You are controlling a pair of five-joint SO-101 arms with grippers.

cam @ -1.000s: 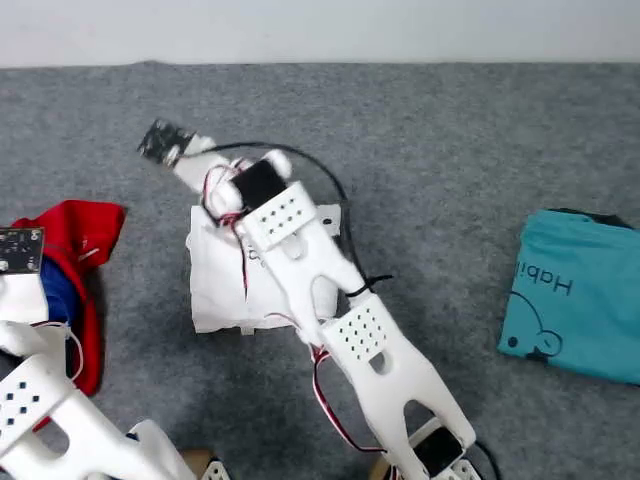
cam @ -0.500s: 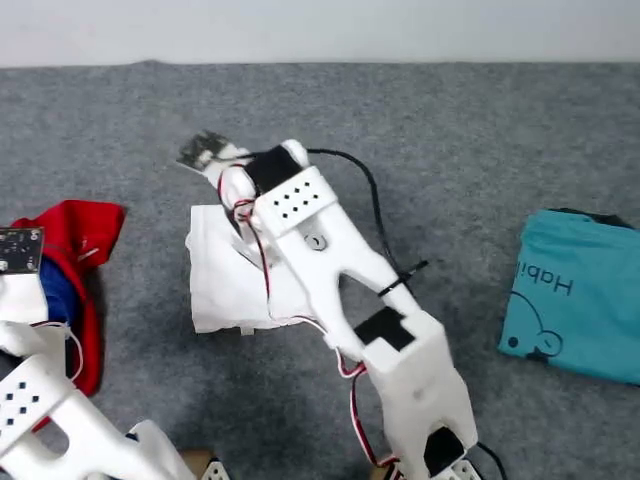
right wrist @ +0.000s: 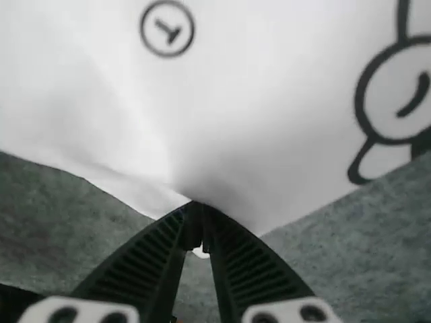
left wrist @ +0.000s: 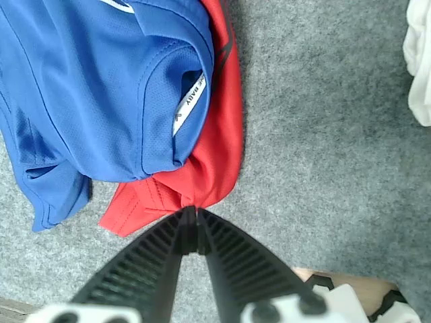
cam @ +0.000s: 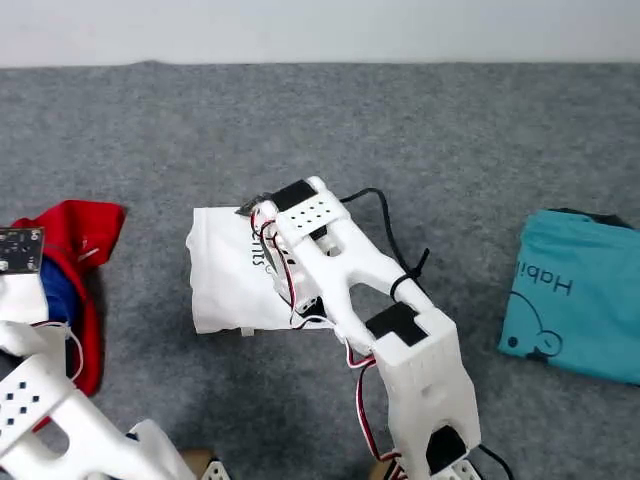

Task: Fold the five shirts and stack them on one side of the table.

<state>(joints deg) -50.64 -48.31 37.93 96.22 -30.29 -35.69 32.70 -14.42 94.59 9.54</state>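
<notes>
Two arms over shirts on a grey table [cam: 450, 130]
Right claw [right wrist: 195, 210] closed, tips on the near edge of the white shirt [cam: 225, 280], mid-table. Left claw [left wrist: 190, 215] closed, tips at the hem of the red shirt [left wrist: 215, 155]; whether cloth is caught cannot be told. Blue shirt [left wrist: 81, 81] lies on the red one at the left edge. Teal shirt [cam: 580, 295] at the right edge

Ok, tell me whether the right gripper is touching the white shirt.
Touching. In the right wrist view the right gripper has its shut tips on the edge of the white shirt, with no cloth pinched between them.
</notes>
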